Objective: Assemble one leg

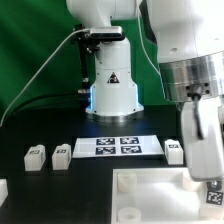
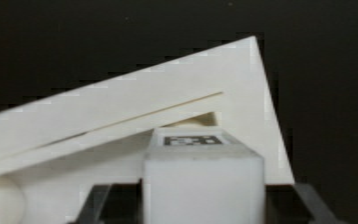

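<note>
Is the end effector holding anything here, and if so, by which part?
Yes: the end effector holds a leg between its fingers, gripped by its upper end, marker face showing.

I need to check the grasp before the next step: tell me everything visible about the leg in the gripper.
The leg is a small white stubby block, plastic-looking, with a black-and-white square marker on its face. It sits upright between the gripper fingers, which close on its sides. Behind it lies the large white tray-like piece; whether they touch cannot be told. In the exterior view the leg shows below the arm.
</note>
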Controlling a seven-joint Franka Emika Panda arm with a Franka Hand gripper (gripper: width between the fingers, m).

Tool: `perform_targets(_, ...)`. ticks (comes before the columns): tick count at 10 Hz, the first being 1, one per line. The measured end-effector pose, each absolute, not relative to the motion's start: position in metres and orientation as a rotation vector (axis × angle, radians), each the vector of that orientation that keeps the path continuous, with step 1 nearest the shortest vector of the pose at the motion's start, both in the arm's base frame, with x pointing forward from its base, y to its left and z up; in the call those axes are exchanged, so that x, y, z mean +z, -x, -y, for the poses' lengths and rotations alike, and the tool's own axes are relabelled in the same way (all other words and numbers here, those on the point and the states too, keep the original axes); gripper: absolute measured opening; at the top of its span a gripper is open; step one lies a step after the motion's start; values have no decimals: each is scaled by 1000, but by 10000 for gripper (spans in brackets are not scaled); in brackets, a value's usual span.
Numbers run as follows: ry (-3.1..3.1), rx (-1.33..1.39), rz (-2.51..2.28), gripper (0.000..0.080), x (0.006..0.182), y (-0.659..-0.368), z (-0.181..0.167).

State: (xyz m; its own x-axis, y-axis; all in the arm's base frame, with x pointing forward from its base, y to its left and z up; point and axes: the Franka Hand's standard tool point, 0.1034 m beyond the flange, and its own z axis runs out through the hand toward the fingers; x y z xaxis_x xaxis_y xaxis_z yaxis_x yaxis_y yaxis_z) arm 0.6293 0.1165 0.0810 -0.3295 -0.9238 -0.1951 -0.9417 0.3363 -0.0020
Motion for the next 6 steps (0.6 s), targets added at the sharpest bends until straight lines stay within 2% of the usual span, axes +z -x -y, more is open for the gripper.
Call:
perform_targets(4, 1628, 194, -2524, 294, 82, -626, -119)
perform_targets(5, 1640, 193, -2515, 387, 81, -625, -119)
perform_targets(6, 1705, 189, -2476, 387, 80, -624, -119)
